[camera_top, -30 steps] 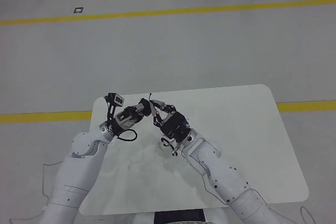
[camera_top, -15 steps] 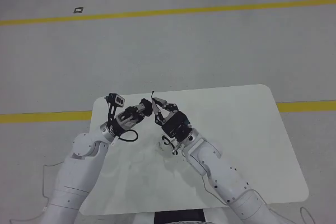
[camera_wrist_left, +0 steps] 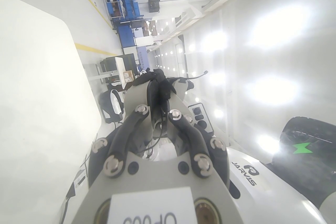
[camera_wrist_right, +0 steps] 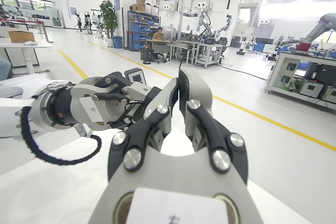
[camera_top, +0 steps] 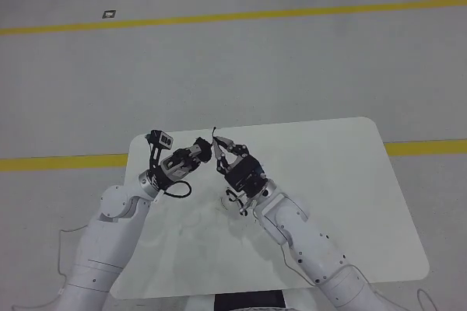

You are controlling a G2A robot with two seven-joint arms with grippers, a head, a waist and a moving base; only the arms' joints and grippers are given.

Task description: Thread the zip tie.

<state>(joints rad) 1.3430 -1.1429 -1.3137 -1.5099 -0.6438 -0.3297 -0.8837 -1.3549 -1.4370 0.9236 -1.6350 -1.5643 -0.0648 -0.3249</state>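
Note:
The zip tie (camera_top: 213, 134) is a thin black strap held up above the far left part of the white table (camera_top: 327, 179). My left gripper (camera_top: 207, 149) and right gripper (camera_top: 220, 153) meet tip to tip there, both shut on it. In the left wrist view the left gripper (camera_wrist_left: 160, 87) pinches a black part of the zip tie (camera_wrist_left: 164, 89), with the right arm close behind. In the right wrist view the right gripper (camera_wrist_right: 179, 83) clamps the strap, and the zip tie's (camera_wrist_right: 180, 64) thin end sticks out past the fingertips. The left gripper (camera_wrist_right: 155, 92) presses in from the side.
The table's right half and near side lie bare. Its far edge (camera_top: 257, 128) runs just beyond the grippers. A black cable loop (camera_top: 179, 189) hangs off the left wrist above the table.
Both grippers have drifted slightly right together, and the strap's free tip has moved the same way. Both still hold the zip tie.

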